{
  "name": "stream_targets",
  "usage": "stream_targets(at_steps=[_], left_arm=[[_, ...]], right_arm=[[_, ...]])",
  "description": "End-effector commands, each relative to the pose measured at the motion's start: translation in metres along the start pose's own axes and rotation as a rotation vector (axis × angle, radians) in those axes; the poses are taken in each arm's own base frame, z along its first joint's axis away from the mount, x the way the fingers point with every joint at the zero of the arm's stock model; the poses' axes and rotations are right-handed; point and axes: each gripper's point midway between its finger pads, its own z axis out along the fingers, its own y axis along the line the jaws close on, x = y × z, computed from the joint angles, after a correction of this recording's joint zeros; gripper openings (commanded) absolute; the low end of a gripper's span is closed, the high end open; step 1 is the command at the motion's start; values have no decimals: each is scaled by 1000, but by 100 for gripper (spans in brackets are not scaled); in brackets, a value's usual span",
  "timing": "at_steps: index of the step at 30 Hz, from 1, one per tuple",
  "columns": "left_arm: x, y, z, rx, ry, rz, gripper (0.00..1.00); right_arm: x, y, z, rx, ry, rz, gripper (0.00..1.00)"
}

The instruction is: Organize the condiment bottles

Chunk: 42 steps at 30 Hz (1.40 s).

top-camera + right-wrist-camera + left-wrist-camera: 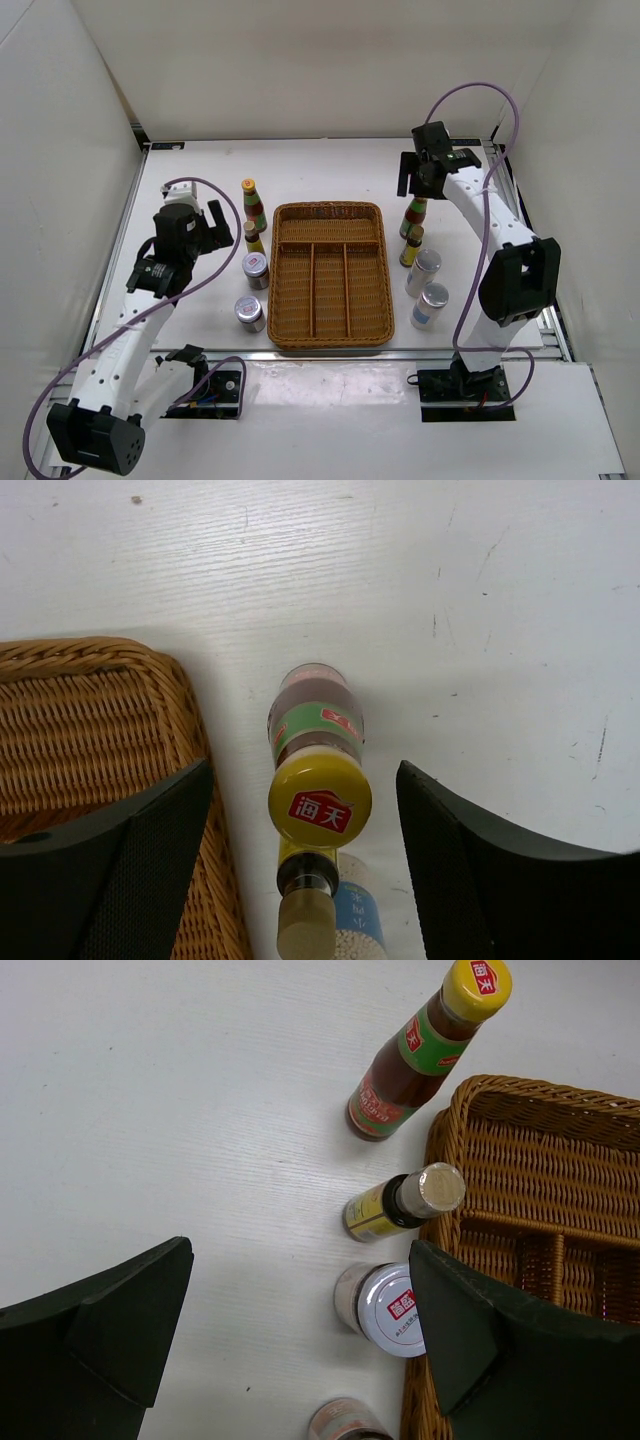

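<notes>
Bottles: four stand left of tray, four right, none inside; we judge all eight left to sort. Left gripper spread, empty. Right gripper spread above tall bottle.

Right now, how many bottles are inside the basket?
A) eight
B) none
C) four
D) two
B. The slots of the wicker tray hold nothing, and the condiment bottles all stand on the table beside it, four on each side.
</notes>
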Motion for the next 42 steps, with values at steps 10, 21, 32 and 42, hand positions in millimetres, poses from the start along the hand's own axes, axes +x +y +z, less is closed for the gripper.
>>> stream_targets(at_steps=[10,21,32,42], left_arm=[[-3,1,2,-14,-7,-6,100],[0,0,4,-8,4,-4,100],[4,-3,7,5,27,0,100],[4,-3,7,5,27,0,100]], right_arm=[[10,-6,13,-37,45,68,31],[-55,-1,-76,0,-255,19,0],[-72,95,-128,-207,-389,-179,0],[-36,149,-80,-340,-263,-204,0]])
